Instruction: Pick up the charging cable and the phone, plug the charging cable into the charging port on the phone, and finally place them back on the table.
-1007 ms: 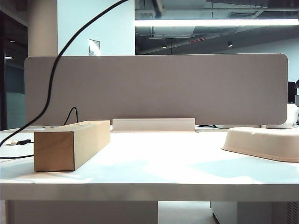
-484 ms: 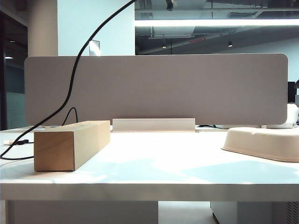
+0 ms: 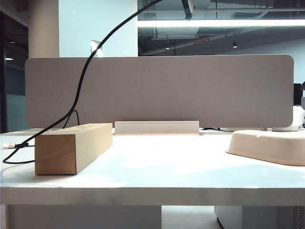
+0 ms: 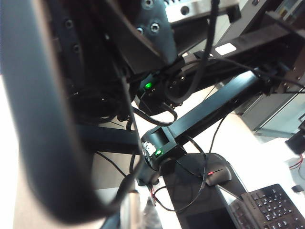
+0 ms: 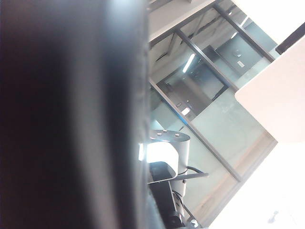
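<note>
The left gripper [image 4: 136, 210] is seen only as a blurred edge in its wrist view, raised off the table; its jaws are clenched, and what they grip cannot be made out there. The right gripper [image 5: 71, 114] is clenched too, a dark blurred slab filling its wrist view, the held thing unidentifiable. In the exterior view the charging cable [image 3: 83, 76] is strung from the top of the frame, its white-tipped connector [image 3: 190, 6] lying on the table at the far left, and swept down past the grey divider [image 3: 190, 90] to the table [image 3: 157, 167] behind the cardboard box [image 3: 71, 148]. A cream tray [image 3: 269, 145] is seen at the right. The phone cannot be located.
</note>
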